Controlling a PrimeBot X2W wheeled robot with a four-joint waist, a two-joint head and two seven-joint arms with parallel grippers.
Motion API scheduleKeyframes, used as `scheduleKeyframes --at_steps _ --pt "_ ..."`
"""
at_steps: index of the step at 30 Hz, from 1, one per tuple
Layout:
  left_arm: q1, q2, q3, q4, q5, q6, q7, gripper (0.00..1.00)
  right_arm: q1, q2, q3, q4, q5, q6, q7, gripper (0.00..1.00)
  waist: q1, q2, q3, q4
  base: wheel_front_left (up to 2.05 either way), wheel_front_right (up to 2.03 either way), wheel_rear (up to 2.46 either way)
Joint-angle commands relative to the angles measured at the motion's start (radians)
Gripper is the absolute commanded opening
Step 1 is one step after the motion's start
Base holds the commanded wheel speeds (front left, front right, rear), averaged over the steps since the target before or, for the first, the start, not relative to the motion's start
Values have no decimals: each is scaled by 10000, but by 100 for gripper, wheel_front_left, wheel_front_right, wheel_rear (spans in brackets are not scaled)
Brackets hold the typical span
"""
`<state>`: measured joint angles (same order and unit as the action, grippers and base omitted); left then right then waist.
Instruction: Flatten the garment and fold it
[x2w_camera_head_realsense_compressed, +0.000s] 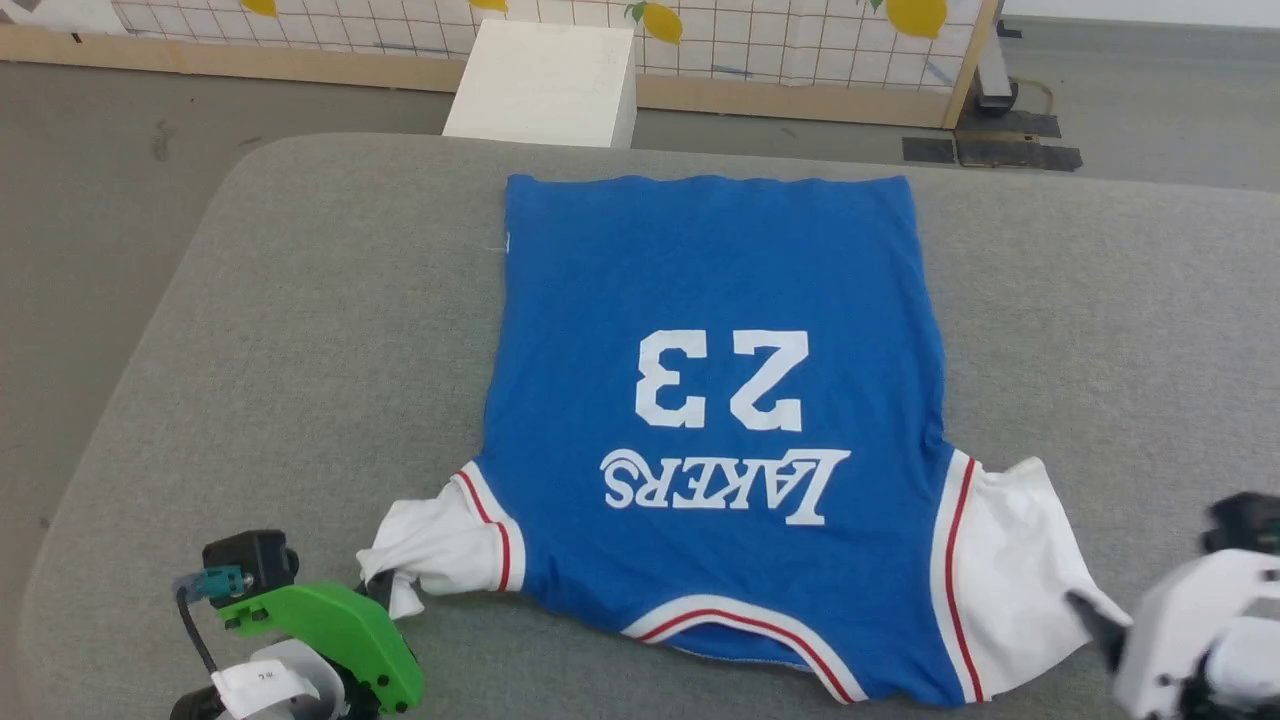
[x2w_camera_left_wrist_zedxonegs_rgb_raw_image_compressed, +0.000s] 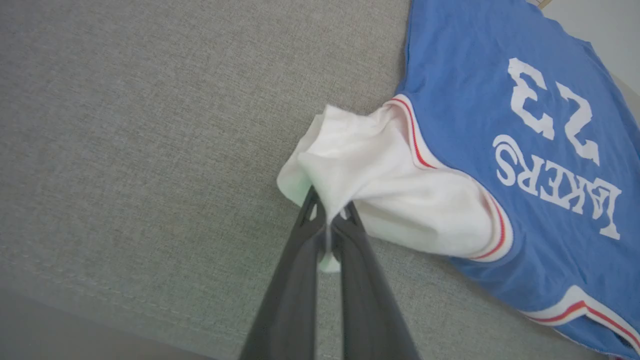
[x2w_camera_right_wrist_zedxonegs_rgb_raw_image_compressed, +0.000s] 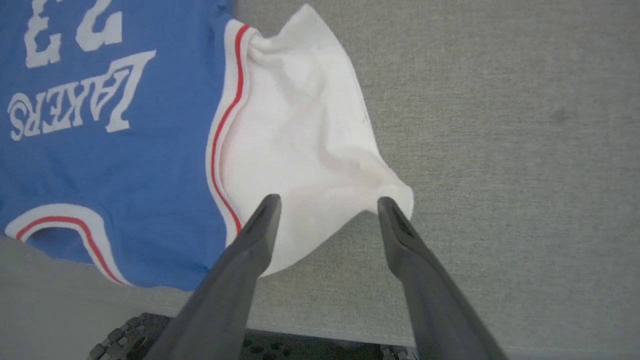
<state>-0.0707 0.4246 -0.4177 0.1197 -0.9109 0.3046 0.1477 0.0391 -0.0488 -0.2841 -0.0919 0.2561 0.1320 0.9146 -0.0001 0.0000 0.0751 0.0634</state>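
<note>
— One garment (x2w_camera_head_realsense_compressed: 710, 280), is that all there is on the bench (x2w_camera_head_realsense_compressed: 300, 300)?

— Yes. A royal-blue jersey T-shirt, lying print side up near the middle of the grey cloth-covered bench. Its hem (x2w_camera_head_realsense_compressed: 705, 182) lies at the far side and its neckline (x2w_camera_head_realsense_compressed: 740, 620) at the near edge.

— What does the print say?

— White "LAKERS" with "23" beyond it, both upside down from the head view. The blue body lies flat and mostly smooth; the hem is faintly wavy.

— And the trim?

— White bands with a thin red stripe curve round the neckline and run down both armholes, where the white short sleeves begin.

— How are the sleeves?

— The left sleeve (x2w_camera_head_realsense_compressed: 430, 545) is bunched into a twisted point. The left pincer (x2w_camera_left_wrist_zedxonegs_rgb_raw_image_compressed: 327, 210) is clamped on its tip, with white cloth squeezed between the dark fingers. The right sleeve (x2w_camera_head_realsense_compressed: 1010, 560) lies spread and slightly rumpled.

— The other pincer?

— The right pincer (x2w_camera_right_wrist_zedxonegs_rgb_raw_image_compressed: 327, 205) has its fingers wide apart at that sleeve's outer corner, gripping nothing. Whether it touches the cloth I cannot tell.

— Anything past the bench?

— A white box (x2w_camera_head_realsense_compressed: 545, 85) on the floor.
</note>
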Motion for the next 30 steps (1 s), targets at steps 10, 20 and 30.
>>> scheduleKeyframes --at_steps 10,20,30 --pt "541 33 256 -885 -17 399 -302 0 -1816 -14 -1520 -991 2149 -13 -2287 100 1 0 322 -223 0 0 0" --pt "-46 184 369 -1891 124 291 -387 0 -6421 -14 -636 2251 2028 -13 -4293 100 1 0 2084 382 0 0 0" --pt "-696 117 444 -3111 223 -88 -761 0 -10892 -14 -1055 5068 -2431 -13 -3729 100 1 0 4510 1768 0 0 0"
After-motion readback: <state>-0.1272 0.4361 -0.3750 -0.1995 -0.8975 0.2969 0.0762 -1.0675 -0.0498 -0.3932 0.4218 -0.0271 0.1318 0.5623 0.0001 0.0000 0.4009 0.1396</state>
